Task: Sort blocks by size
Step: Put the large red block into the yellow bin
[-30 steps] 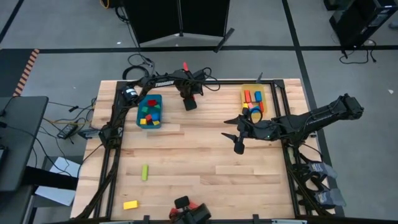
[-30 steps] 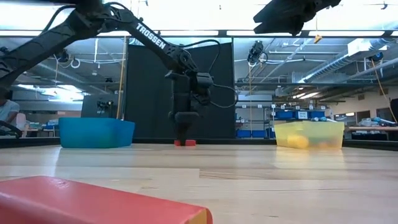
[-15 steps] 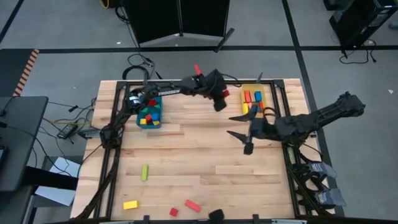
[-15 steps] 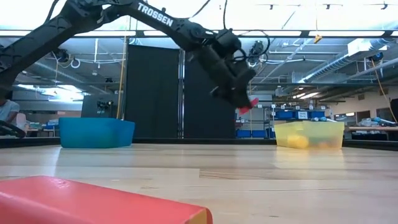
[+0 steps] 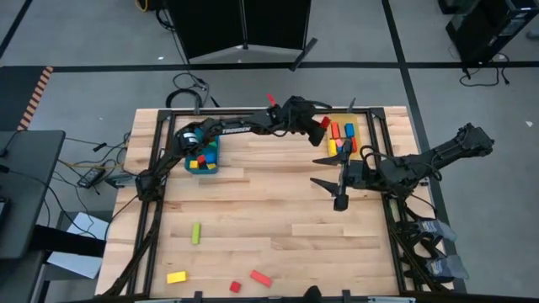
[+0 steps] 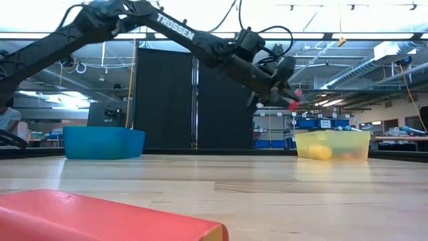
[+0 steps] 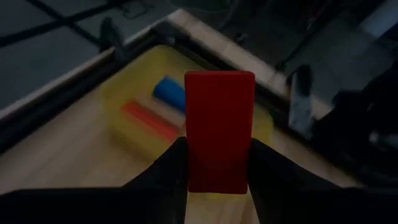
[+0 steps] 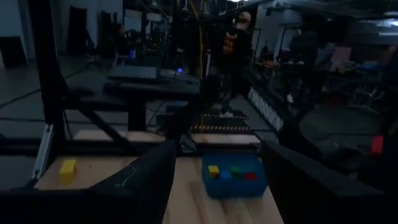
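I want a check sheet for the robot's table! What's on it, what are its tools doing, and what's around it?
Surface: wooden table, mostly bare in the middle.
Job's things: red block held over the yellow bin, which has red, blue and yellow bars in it; blue bin holds small cubes; loose green block, yellow block and two red blocks near the front edge.
Clutter: nothing seen.
Grippers: left tool shut on the red block beside the yellow bin; right tool open, empty, above the table's right side.
Cables: black cables at the back left corner.
Surroundings: a person stands far behind; shelves and black screens.
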Action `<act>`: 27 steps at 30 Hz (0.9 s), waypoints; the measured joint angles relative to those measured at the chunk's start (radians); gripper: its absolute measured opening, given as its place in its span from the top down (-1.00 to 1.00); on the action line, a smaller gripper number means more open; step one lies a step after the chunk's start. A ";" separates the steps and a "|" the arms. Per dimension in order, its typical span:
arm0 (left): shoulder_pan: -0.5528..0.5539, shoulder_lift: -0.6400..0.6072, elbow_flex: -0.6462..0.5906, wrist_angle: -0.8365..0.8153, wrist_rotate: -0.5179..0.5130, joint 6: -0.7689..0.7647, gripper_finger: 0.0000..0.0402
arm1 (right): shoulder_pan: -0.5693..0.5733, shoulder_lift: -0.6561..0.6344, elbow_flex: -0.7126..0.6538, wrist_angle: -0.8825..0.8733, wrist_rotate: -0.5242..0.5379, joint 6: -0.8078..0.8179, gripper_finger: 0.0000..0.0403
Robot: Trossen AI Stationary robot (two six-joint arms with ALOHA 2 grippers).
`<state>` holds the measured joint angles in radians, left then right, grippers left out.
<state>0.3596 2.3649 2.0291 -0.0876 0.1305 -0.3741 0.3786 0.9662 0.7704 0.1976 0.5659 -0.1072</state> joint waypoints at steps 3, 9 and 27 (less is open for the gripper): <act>-0.007 0.057 0.079 0.008 0.025 -0.025 0.34 | 0.003 0.002 0.000 0.028 0.000 -0.022 -0.23; -0.022 0.187 0.281 -0.035 0.040 -0.047 0.34 | 0.018 0.002 0.000 0.033 -0.001 -0.027 -0.23; -0.035 0.289 0.300 0.086 -0.061 -0.155 0.23 | 0.019 0.003 0.000 0.056 -0.001 -0.054 -0.23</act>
<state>0.3248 2.6539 2.3287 -0.0017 0.0697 -0.5289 0.3981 0.9688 0.7704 0.2535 0.5648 -0.1608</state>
